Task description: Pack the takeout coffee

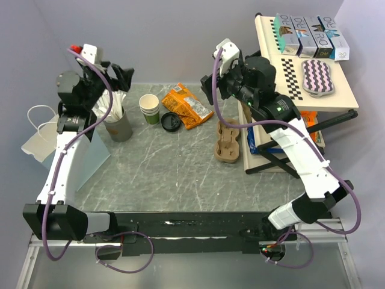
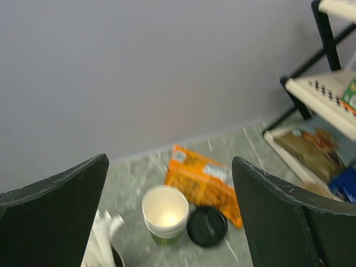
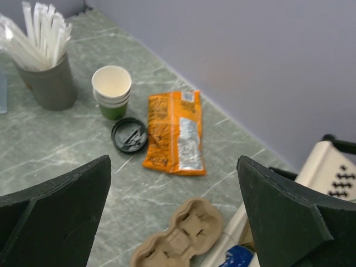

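so, nothing is picked up yet: your left end effector [image 1: 122, 77] and right end effector [image 1: 212, 90] both stand spread wide and empty, raised above the far half of the table [image 1: 168, 171]. the paper cup [image 1: 149, 108] stands upright at about 11 o'clock from the table's middle. it is uncovered, and its black lid [image 1: 169, 121] lies flat just beside it at its 4 o'clock, next to the orange snack bag [image 1: 187, 106].

i'd judge the lid comes first. pinch it by the rim, keep it level, and steady the cup with the other arm while you press it on. mind the grey cup of sticks [image 1: 117, 123] near the cup's 8 o'clock.

the cardboard carrier [image 1: 227, 143] lies at 3 o'clock, and the white paper bag [image 1: 42, 135] is at the table's 9 o'clock edge. the top is grey and marbled, the walls are plain, and a shelf rack [image 1: 301, 72] stands at 2 o'clock.
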`<state>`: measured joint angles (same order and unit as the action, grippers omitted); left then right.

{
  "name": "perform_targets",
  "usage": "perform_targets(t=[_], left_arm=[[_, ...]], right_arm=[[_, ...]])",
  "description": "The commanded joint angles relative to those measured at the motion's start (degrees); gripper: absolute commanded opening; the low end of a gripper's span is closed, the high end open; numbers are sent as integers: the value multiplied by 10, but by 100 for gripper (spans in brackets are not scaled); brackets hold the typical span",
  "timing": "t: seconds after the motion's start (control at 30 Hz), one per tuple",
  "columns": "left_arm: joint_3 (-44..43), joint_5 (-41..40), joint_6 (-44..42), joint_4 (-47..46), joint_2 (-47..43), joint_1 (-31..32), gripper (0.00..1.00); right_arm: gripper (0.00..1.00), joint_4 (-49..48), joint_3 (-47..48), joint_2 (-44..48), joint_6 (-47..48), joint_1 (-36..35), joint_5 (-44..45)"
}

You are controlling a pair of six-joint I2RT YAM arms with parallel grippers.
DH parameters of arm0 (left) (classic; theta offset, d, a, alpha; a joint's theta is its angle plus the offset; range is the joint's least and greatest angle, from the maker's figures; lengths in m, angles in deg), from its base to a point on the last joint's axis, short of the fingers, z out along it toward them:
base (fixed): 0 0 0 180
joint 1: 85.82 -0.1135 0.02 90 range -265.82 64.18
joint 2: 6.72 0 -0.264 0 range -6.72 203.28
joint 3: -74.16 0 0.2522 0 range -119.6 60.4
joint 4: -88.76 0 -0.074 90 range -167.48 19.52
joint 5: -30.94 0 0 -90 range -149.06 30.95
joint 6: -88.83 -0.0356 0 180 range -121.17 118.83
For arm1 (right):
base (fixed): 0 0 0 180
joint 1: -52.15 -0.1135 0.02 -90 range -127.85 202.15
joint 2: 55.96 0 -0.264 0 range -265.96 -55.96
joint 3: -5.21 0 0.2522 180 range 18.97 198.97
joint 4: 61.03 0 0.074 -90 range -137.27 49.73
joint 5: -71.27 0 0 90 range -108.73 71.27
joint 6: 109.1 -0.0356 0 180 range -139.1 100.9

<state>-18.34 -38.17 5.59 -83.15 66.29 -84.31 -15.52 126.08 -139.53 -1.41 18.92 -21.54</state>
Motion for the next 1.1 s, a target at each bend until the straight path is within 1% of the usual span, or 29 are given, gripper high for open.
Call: perform_targets(t=[0.0,0.17,0.27,0.3,0.37,0.43,0.47,0.6,0.7,0.73,0.8,0.83,0.9,0.93,0.97,1.0,1.03,1.07], left_arm=[[5,49,1,36,-19,-1,99],[38,65,-21,81,-46,5,99],[54,72,-55,111,-63,12,99],[55,74,-91,123,-67,13,99],[57,79,-118,158,-76,14,99],[58,79,-150,180,-87,15,99],[63,81,-164,197,-90,15,99],[84,92,-169,217,-99,15,99],[97,94,-158,217,-84,17,97],[93,90,-147,215,-77,17,96],[83,77,-143,218,-55,18,94],[71,73,-141,217,-46,18,91],[57,66,-139,215,-12,22,87],[32,72,-153,222,4,23,80],[13,78,-162,232,23,30,77],[-6,83,-168,241,62,32,75],[-47,89,-179,264,84,34,70],[-68,100,-188,276,105,37,67]], right_arm=[[100,-15,-16,-13,-44,-4,-27],[100,13,-6,-49,-42,-7,-85],[98,24,0,-75,-40,-6,-106],[94,31,2,-82,-34,-7,-109],[91,42,-8,-92,-21,-6,-123],[84,48,-33,-92,3,-6,-126],[79,48,-43,-90,8,-6,-126],[74,40,-94,-85,6,-3,-113],[69,38,-96,-89,-13,-3,-116],[67,40,-91,-92,-13,-3,-122],[61,49,-83,-97,-13,-3,-130],[51,50,-84,-97,-12,-3,-131],[42,55,-83,-99,-6,0,-134],[40,57,-85,-99,-7,5,-137],[40,58,-87,-97,-13,5,-140],[40,61,-92,-92,-17,9,-142],[41,63,-95,-89,-19,12,-148],[41,65,-101,-85,-20,14,-149]])
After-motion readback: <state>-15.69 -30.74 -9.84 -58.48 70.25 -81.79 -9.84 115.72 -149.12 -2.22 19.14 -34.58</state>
